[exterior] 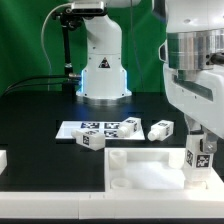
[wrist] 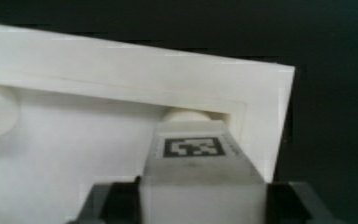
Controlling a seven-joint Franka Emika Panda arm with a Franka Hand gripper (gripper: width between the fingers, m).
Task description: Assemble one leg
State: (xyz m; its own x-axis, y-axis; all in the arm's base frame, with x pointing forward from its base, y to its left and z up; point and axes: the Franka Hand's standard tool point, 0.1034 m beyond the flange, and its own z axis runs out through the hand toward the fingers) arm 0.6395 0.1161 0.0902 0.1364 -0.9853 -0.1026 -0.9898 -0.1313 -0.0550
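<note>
One big white robot arm is seen at the exterior view's right. One black table is seen under everything. One large white tray is laid at the front of the table. One marker board is laid flat behind the tray.

Four small white blocks with tags are counted. Three are left on the table: the first loose leg at the marker board's front edge, the second loose leg at the board's end, and the third loose leg just beside that one. The fourth, the held leg, is pinched in the gripper, over the tray's corner at the exterior view's right.

All the loose blocks and the board are shown only in the exterior view. The wrist view shows the held leg up close, squeezed between two dark fingers, with the tray behind it.

The held leg is stood upright, its long side up and down. Whether the tray is touched cannot be told.
</note>
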